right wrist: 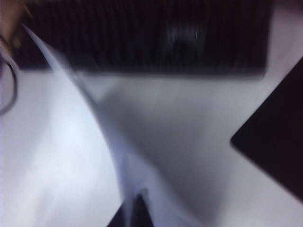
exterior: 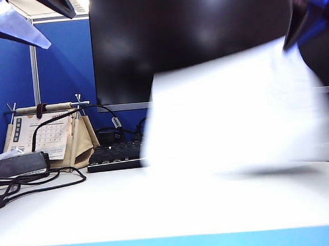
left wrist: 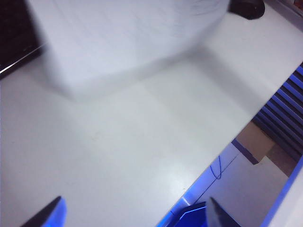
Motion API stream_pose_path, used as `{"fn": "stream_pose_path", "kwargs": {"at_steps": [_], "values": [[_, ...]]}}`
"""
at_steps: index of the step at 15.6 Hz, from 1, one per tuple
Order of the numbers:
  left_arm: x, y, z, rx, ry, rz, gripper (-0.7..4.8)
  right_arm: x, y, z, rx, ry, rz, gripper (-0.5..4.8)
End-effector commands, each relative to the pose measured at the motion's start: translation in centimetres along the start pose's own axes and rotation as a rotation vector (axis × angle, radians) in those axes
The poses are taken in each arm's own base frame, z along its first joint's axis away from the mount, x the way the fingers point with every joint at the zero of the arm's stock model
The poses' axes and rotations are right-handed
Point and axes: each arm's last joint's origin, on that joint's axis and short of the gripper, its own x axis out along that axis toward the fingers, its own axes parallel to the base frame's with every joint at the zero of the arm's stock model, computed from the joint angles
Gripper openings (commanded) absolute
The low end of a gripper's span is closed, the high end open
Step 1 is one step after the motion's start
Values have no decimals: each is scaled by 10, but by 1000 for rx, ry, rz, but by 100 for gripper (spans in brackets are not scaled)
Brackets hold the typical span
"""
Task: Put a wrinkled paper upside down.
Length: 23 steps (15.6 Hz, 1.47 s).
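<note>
A: Desk edge (exterior: pixel 174 245) sat closest to the cam, bare white top behind it. Where was the paper (exterior: pixel 238 114)?

B: Up off the desk, right of centre, hanging in front of the keyboard (exterior: pixel 115 156) and monitor (exterior: pixel 192 35). Badly blurred. Shadow under it on the desk, so I'd say the lower edge wasn't resting.

A: Who had it?

B: Right gripper (exterior: pixel 306 9), high at the top right corner of the sheet. Jaws were clamped on that corner; in the right wrist view the paper (right wrist: pixel 80 142) ran away from the fingertips (right wrist: pixel 137 208) toward the keyboard.

A: And the left gripper (left wrist: pixel 135 213)?

B: High over bare desk, well apart from the sheet. Its fingers stood wide, nothing between them. The paper (left wrist: pixel 128 38) lay ahead of it, toward the keyboard side.

A: So which way did the sheet hang from the hand?

B: Down and to the left of the right gripper in the exterior view, long axis roughly across the desk. Right arm was plainly nearer, so prob. the flip would turn on swinging that held corner over.

A: Look of the sheet?

B: White, thin, curling. Faint grey marks showed in the left wrist view; creases too smeared to tell.
</note>
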Motion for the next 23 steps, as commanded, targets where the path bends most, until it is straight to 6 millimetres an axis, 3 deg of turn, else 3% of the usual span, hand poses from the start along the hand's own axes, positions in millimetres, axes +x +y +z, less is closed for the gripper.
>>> {"fn": "stream_pose_path", "kwargs": {"at_steps": [1,5,10,16,23], "values": [[-1,0,3,6,-19,-2,390,-30,20,1,-77,-79,19,-8],[-1,0,3,9,-19,-2,390,-44,65,-10,-248,-68,111,-8],[-1,0,2,9,-18,-3,390,-24,100,-40,-380,102,198,-8],[-1,0,1,4,-4,-5,390,17,93,-96,-387,256,216,-8],[-1,0,2,6,-12,-5,390,37,77,-135,-393,330,164,-8]]}}
